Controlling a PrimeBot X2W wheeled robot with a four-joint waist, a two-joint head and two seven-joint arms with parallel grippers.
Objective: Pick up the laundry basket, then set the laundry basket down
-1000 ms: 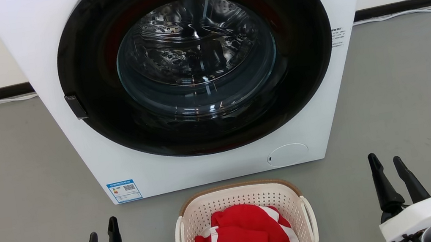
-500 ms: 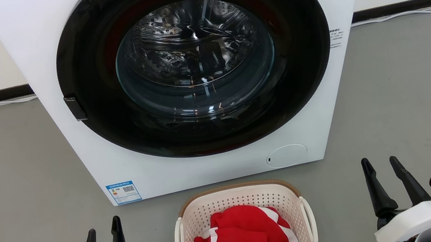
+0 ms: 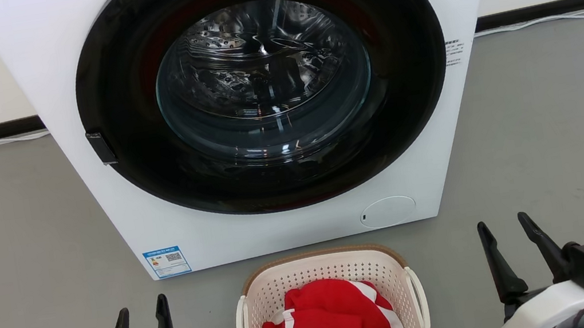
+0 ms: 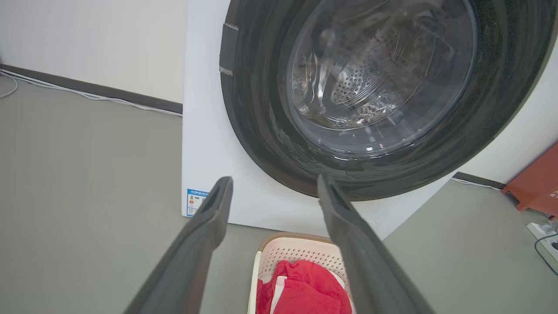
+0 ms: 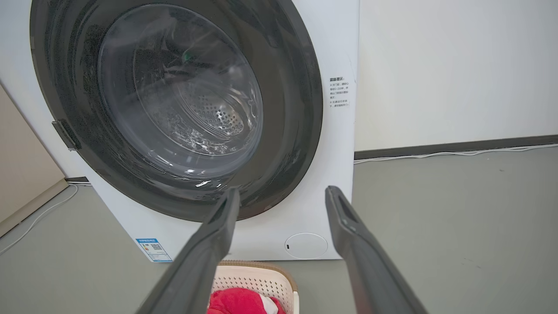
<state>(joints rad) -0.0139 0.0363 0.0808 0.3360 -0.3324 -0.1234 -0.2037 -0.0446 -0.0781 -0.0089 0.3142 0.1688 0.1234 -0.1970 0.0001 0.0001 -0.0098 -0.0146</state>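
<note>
Your left end effector point(image 3: 142, 305) and right end effector point(image 3: 500, 221) both spread open and empty, laundry basket point(image 3: 317, 257) on the floor point(image 3: 18, 228) between them, red clothing point(image 3: 333, 325) inside, washing machine point(image 3: 278, 229) just behind, your left wrist view adds an orange-red box point(image 4: 534, 185) beyond.

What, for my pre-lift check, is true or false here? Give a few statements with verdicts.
The laundry basket stands on the floor in front of the washing machine. True.
The basket is empty. False: red clothing lies in it.
The left gripper and right gripper are both open, holding nothing. True.
The right gripper grips the basket. False: it hovers apart, to the basket's right.
</note>
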